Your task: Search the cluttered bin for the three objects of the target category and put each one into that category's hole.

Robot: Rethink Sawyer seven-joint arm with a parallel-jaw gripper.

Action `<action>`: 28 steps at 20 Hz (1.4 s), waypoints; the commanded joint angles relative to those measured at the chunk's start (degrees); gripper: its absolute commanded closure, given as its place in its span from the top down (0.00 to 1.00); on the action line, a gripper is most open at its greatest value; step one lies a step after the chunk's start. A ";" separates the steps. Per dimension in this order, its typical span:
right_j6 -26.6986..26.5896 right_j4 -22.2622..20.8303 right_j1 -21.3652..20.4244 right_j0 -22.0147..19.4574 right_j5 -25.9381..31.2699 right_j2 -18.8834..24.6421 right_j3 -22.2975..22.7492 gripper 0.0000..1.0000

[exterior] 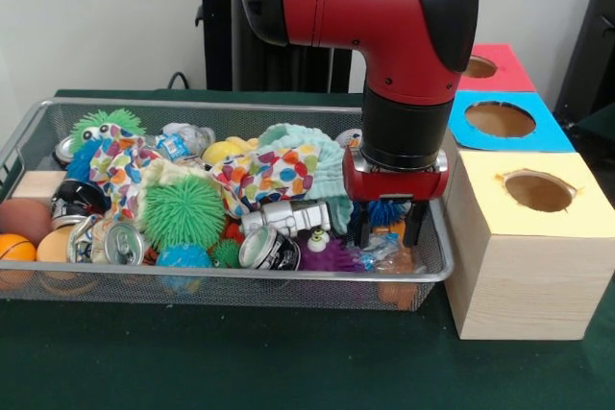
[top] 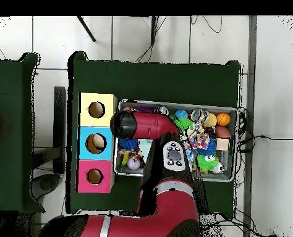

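— Where's the gripper (exterior: 388,226)?
— Low in the bin's (exterior: 231,106) right end, fingers spread, in front of a blue spiky ball (exterior: 387,210), which seems ungrasped.
— The holes?
— In the boxes (exterior: 524,237) just right of it.

Table (exterior: 240,372): covered in dark green cloth, seen in both views; the cloth runs to the near edge in the front view.

Wall (exterior: 96,16): plain, pale, behind the table in the front view.

Floor (top: 272,92): light tiles with dark joints (overhead view), showing on all sides of the table.

Second table (top: 10,136): also dark green, standing apart across a strip of floor.

Cables (top: 260,137): thin black lines trailing over the tiles near the table's edge; more cross the floor beyond its far side.

Light: even, with no strong shadows.
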 commanded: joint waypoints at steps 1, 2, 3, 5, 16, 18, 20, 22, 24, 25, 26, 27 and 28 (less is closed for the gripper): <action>8.20 -1.28 3.97 0.09 -4.83 2.80 1.76 1.00; 8.18 -1.24 4.05 0.04 -4.89 2.86 1.78 1.00; 8.13 -1.23 4.20 -0.04 -5.06 2.95 1.73 1.00; 7.94 -1.26 4.44 -0.28 -5.41 3.16 1.72 1.00; 7.82 -1.15 5.27 -0.61 -6.24 3.76 1.50 1.00; 7.82 -1.14 5.65 -0.67 -6.56 3.85 1.27 1.00; 7.73 -1.14 6.23 -0.81 -6.95 4.04 0.88 1.00; 7.64 -1.19 6.29 -1.00 -7.32 4.23 0.99 1.00; 7.73 -1.16 6.33 -1.02 -7.43 4.20 1.08 1.00; 7.89 -1.05 6.35 -0.95 -7.36 4.12 1.06 1.00; 8.04 -0.94 6.38 -0.89 -7.28 4.04 1.03 1.00; 8.22 -0.70 6.43 -0.86 -6.94 4.00 0.96 1.00; 8.22 -0.65 6.44 -0.87 -6.84 4.04 0.96 1.00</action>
